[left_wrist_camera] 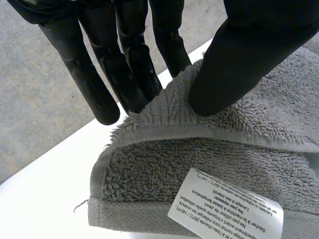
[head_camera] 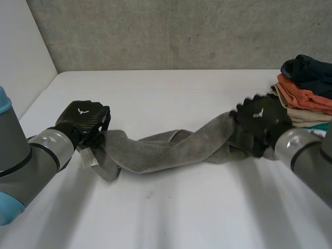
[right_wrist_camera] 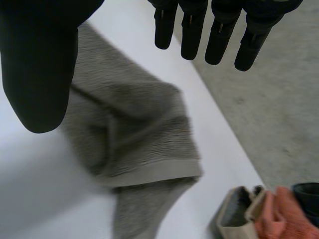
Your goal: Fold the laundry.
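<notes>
A grey towel lies twisted into a rope across the middle of the white table. My left hand holds its left end. In the left wrist view the thumb and fingers pinch a folded edge of the towel, just above its white care label. My right hand hovers over the towel's right end. In the right wrist view that hand is open, fingers straight and thumb apart. The towel end lies loose on the table below the palm, untouched.
A stack of folded clothes, dark on top, then orange and beige, sits at the table's far right, close behind my right hand; its corner lies just past the towel end. A grey wall runs along the table's back edge.
</notes>
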